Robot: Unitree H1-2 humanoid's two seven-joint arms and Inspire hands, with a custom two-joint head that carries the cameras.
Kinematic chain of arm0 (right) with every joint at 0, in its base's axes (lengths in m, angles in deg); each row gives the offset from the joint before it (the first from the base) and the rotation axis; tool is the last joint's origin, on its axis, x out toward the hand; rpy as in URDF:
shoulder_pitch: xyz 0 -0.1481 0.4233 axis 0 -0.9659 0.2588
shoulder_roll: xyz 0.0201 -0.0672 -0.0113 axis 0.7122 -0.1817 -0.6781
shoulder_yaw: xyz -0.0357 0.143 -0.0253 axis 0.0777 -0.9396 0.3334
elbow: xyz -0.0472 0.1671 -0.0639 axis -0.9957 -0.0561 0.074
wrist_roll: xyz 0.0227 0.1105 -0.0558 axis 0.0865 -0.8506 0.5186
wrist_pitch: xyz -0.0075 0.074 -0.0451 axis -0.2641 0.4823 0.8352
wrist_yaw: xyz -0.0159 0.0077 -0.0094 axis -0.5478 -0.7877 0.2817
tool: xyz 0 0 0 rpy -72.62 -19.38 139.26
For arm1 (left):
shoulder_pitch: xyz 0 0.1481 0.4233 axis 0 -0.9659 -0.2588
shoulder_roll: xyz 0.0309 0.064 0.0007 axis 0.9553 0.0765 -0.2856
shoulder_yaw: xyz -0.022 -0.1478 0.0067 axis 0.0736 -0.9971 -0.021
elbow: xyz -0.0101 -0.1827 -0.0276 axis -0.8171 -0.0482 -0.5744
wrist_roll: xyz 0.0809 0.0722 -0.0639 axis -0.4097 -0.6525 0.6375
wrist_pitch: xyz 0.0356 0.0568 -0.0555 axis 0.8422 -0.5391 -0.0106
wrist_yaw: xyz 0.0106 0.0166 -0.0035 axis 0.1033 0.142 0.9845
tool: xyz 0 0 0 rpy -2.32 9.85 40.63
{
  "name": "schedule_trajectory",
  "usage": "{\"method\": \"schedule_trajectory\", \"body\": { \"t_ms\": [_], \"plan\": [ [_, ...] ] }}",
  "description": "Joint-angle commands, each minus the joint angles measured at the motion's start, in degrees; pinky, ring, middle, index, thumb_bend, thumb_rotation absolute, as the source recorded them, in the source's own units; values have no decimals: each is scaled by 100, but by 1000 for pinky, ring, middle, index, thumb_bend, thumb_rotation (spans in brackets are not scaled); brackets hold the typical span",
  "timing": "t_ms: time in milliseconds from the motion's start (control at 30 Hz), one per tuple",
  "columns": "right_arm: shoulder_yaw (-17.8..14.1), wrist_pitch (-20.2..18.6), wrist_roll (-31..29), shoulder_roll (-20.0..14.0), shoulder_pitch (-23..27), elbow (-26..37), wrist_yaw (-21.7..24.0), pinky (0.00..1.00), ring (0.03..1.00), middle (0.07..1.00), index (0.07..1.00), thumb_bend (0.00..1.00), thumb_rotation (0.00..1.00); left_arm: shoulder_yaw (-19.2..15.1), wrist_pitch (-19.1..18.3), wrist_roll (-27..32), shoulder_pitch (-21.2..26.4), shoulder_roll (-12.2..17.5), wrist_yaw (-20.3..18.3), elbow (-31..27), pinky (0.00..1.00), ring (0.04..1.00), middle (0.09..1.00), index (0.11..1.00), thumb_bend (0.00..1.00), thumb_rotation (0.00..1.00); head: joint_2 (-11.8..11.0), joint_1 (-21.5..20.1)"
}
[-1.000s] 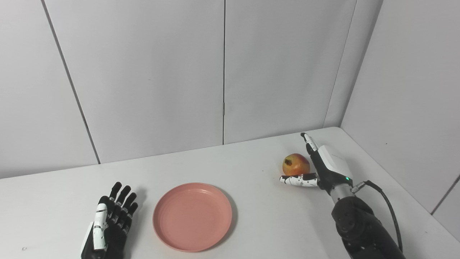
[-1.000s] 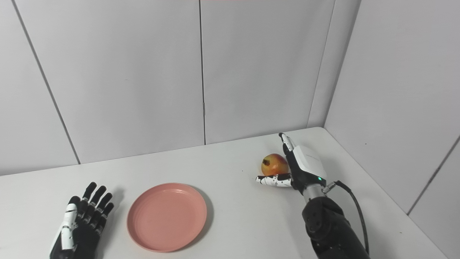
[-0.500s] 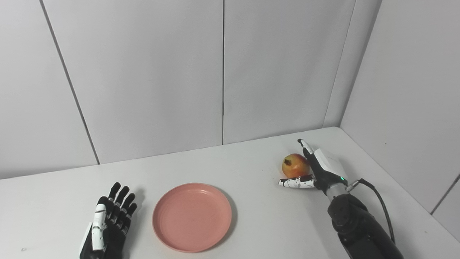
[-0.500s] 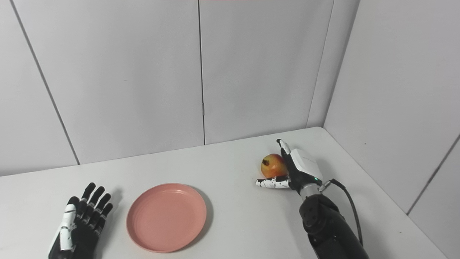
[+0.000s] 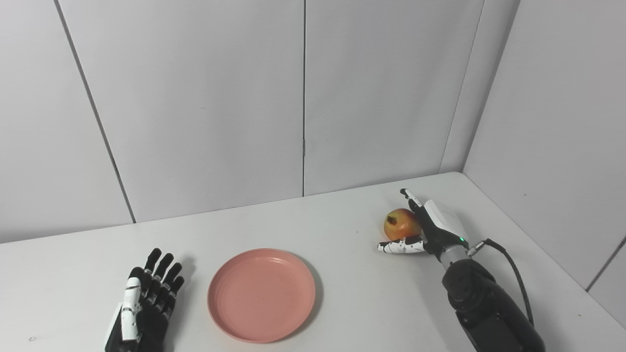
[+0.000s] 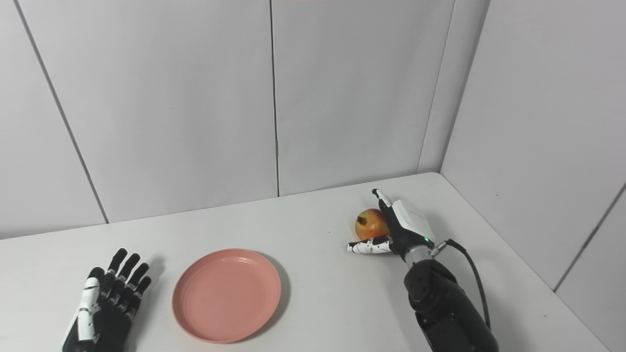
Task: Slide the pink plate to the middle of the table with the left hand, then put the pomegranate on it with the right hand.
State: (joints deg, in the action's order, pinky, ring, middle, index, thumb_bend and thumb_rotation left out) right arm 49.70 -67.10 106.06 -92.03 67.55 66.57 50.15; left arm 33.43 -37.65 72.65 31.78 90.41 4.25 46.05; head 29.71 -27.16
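The pink plate (image 5: 261, 293) lies flat near the middle front of the white table (image 5: 342, 254). The pomegranate (image 5: 401, 224), red and yellow, sits on the table to the right. My right hand (image 5: 430, 227) is open and cups it from the right side, the fingers (image 5: 410, 196) reaching past it behind and the thumb (image 5: 398, 247) lying in front of it. The fruit rests on the table between them. My left hand (image 5: 144, 303) is open and held on its side above the table, just left of the plate and apart from it.
Grey wall panels (image 5: 303, 98) stand behind the table and along its right edge. A black cable (image 5: 513, 269) loops from my right wrist. The table's right edge (image 5: 538, 244) runs close to my right arm.
My right hand has moved a little left and lower, closing in around the pomegranate. My left hand has barely moved. The plate has not moved.
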Motion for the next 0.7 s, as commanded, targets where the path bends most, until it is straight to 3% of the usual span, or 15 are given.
{"method": "schedule_trajectory", "body": {
  "t_ms": [0, 200, 533, 567, 667],
  "plan": [
    [-37, 154, -4, -149, 281, 77, -197, 783, 886, 932, 939, 969, 299, -13, -292, -2, -119, 57, 37, 55, 997, 969, 979, 975, 380, 1000, 4, 2],
    [-24, 203, -6, -156, 352, -8, -399, 780, 872, 910, 918, 946, 278, -16, -293, -4, -119, 53, 44, 50, 998, 965, 975, 973, 373, 1000, 32, 0],
    [-92, 201, -90, -94, 370, -37, -609, 722, 789, 818, 811, 895, 120, -3, -307, -12, -134, 56, 31, 30, 1000, 968, 979, 977, 378, 1000, 78, 11],
    [-109, 216, -115, -65, 369, -57, -661, 632, 703, 746, 752, 866, 59, 2, -306, -16, -138, 60, 27, 25, 1000, 968, 981, 977, 380, 1000, 78, 11],
    [-95, 136, -113, -4, 383, -113, -739, 532, 611, 674, 693, 841, 28, 9, -310, -11, -143, 71, 12, 22, 1000, 970, 983, 980, 380, 1000, 86, 8]
  ]
}}
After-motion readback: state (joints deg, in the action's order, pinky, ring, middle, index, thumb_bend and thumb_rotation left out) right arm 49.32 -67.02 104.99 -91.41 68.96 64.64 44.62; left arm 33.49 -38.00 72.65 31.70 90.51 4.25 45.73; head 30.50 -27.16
